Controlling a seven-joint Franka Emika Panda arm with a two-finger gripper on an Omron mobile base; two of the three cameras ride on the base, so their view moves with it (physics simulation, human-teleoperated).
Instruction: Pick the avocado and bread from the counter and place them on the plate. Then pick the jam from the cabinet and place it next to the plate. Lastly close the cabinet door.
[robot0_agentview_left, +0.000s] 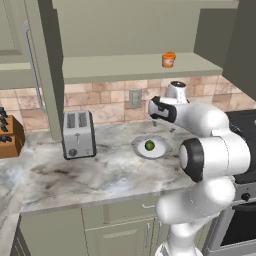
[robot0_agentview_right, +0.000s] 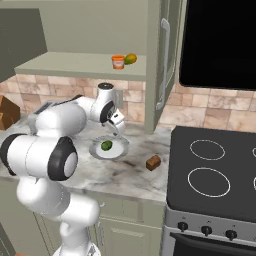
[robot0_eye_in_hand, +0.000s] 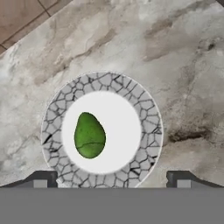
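Avocado (robot0_eye_in_hand: 89, 135) lies on plate (robot0_eye_in_hand: 146, 113); no writing legible.

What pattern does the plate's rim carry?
A grey crackled mosaic of dark lines around the round pale plate with its plain white centre; clearest in the hand view.

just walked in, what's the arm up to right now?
The gripper hangs open over the plate, holding nothing. The avocado lies on the plate, a little off centre. The bread sits on the counter beside the stove, not yet on the plate. The jam is up on the cabinet shelf next to a yellow-green fruit, and the cabinet door stands open.
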